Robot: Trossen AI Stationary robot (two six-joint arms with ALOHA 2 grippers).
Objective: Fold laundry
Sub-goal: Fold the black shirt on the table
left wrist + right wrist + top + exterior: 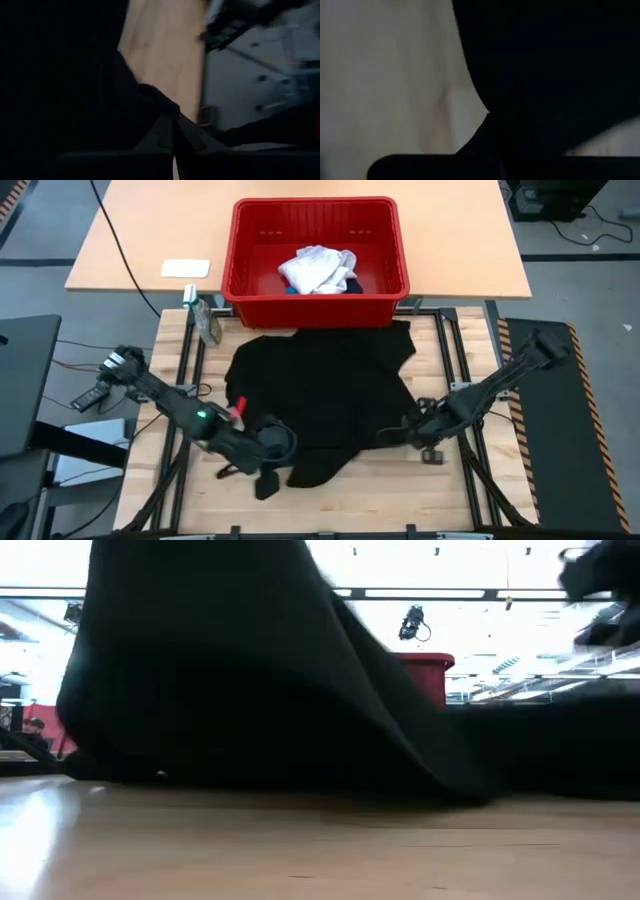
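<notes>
A large black shirt (320,395) lies spread over the wooden table (450,490). Its far edge reaches the red basket (250,290). My left gripper (280,445) is shut on the shirt's near left part and holds it raised, so in the low view the cloth (200,650) stands up like a tent. My right gripper (407,428) points down and is shut on the shirt's right edge. A white garment (318,268) lies bunched in the basket, with a bit of blue cloth (291,288) beside it. My left gripper pinches a bunched fold of black cloth (156,102) between its two fingers, slanting down from the table's left. That part is lifted off the table and the cloth falls away below it, with some of the rest lying on the wood. My right gripper pinches the shirt's right edge (492,117) from above, fingers pointing down. The dark cloth covers the place of contact, so layers cannot be told. The cloth beside it is lifted off the table.
The red basket stands on the far table against the work table's far edge. A white flat piece (186,268) lies left of it, and a small grey object (207,320) sits at the far left corner. Bare wood (400,490) shows along the near edge.
</notes>
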